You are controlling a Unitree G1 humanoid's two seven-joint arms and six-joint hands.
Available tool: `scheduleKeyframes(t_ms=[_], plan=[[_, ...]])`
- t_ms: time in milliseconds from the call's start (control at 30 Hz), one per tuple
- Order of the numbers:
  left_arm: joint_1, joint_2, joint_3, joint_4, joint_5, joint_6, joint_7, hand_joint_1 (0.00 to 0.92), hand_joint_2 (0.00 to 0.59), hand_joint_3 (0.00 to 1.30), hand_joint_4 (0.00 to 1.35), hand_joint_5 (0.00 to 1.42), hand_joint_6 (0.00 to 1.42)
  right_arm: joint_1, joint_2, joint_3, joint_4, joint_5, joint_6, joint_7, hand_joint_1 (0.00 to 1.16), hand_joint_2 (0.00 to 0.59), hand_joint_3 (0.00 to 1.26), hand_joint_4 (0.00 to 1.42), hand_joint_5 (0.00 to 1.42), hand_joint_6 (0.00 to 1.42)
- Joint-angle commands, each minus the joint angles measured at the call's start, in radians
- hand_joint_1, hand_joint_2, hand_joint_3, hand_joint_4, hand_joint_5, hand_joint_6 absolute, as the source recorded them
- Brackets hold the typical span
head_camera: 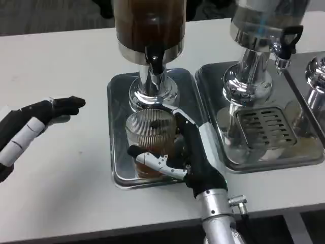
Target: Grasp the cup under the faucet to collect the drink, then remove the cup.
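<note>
At frame centre the right hand (195, 160) wraps its fingers round the ribbed cup (151, 140), which stands on the tray (116, 127) below the faucet (154, 62), while the left hand (30, 127) hovers empty at the left edge, fingers extended.
</note>
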Motion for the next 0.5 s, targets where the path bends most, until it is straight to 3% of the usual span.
scheduleKeyframes(t_ms=[33,233,500], plan=[[-0.013,0.007,-0.013,0.002,0.012,0.004,0.002,0.0,0.162,0.35,0.21,0.2,0.2,0.022,-0.022,-0.006,-0.028,-0.012,-0.016,-0.048,0.86,0.211,0.54,0.78,1.02,1.37],[-0.02,0.002,-0.028,0.001,0.014,-0.002,-0.001,0.0,0.163,0.35,0.21,0.2,0.2,0.038,-0.044,-0.011,-0.074,-0.029,-0.025,-0.098,0.94,0.162,0.58,0.8,1.03,1.4],[-0.032,-0.007,-0.044,0.001,0.018,-0.011,-0.004,0.0,0.163,0.35,0.21,0.2,0.21,0.08,-0.071,-0.025,-0.13,-0.025,-0.028,-0.122,0.96,0.151,0.59,0.81,1.04,1.42]])
